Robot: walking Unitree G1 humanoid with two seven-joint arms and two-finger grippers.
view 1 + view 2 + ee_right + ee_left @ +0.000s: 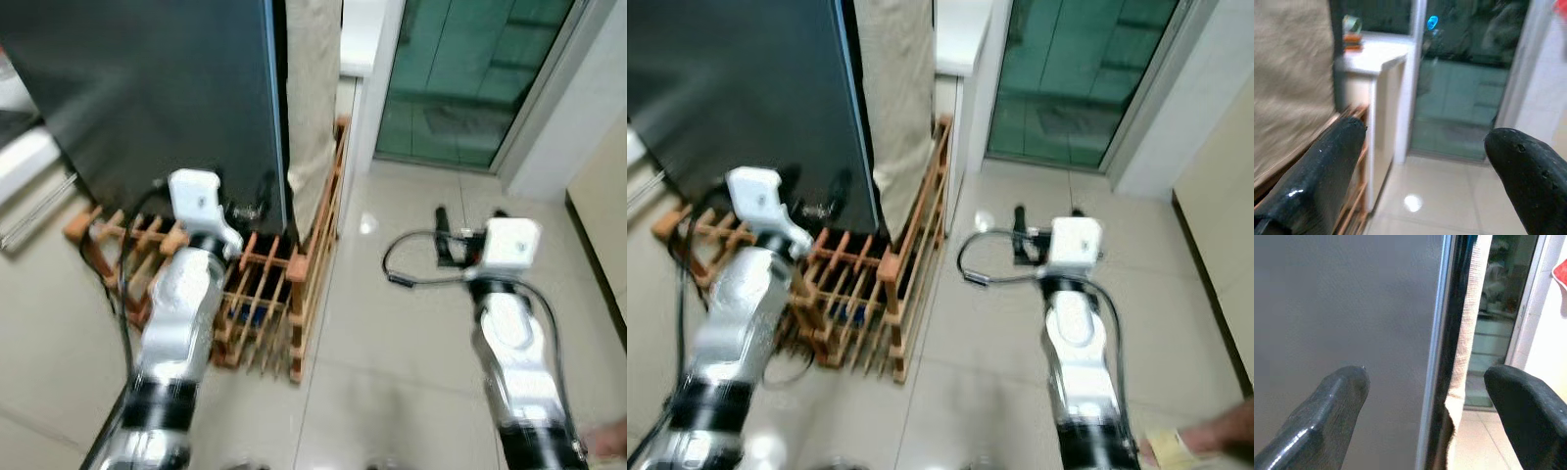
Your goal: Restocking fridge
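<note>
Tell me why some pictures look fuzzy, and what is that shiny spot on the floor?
Both eye views are softly blurred, edges of the wooden rack smeared, likely camera motion. The right wrist view is blurriest, the beige cloth streaked. The bright spot is light glaring off the glossy floor tiles.

Pale glossy floor tiles (392, 323) are reflecting a spot of light. A wooden rack (279, 294) is standing on them, with a beige cloth (312, 108) hanging down behind it. A green glass door (460, 78) is standing beyond, beside a white counter (1376, 58).
</note>
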